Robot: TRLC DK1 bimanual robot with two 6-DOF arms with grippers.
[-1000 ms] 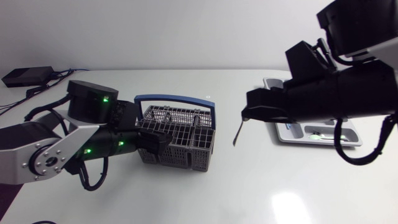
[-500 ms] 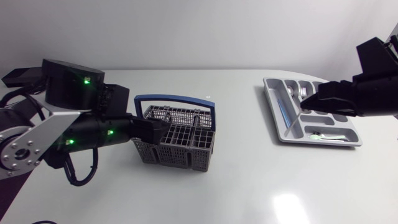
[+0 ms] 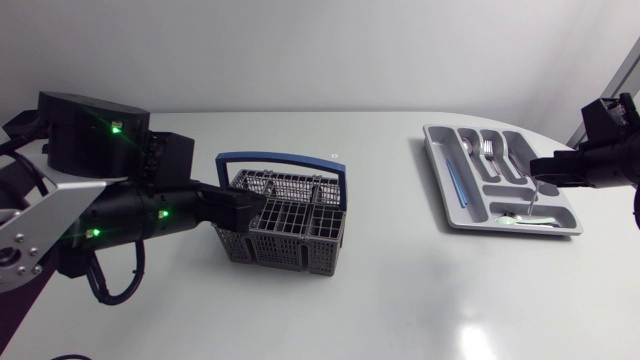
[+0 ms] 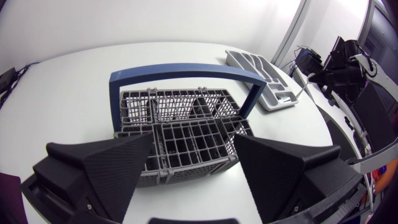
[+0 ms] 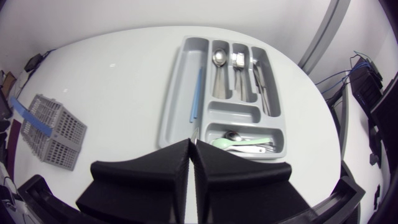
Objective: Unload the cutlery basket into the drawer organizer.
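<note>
The grey wire cutlery basket (image 3: 290, 220) with a blue handle (image 3: 283, 160) stands left of the table's middle. In the left wrist view its compartments (image 4: 180, 124) show no cutlery. My left gripper (image 3: 250, 207) hangs open at the basket's left rim, its fingers (image 4: 118, 168) spread above the near edge. The grey drawer organizer (image 3: 447, 190) lies at the right. My right gripper (image 3: 541, 172) is above its near right part, shut on a thin metal utensil (image 3: 531, 194) that hangs down. In the right wrist view the gripper (image 5: 191, 146) is closed over the organizer (image 5: 177, 93).
The organizer holds spoons (image 5: 219, 59), forks (image 5: 239, 62), knives (image 5: 262, 84), a blue stick (image 5: 196, 93) and a green-handled spoon (image 5: 245, 142). The basket (image 5: 53, 134) sits far off to one side of the right gripper. Bare white table (image 3: 390, 270) lies between basket and organizer.
My right arm carried the hanging utensil from the table's middle rightward to above the organizer. My left arm drew back a little to the left of the basket, gripper still open.
</note>
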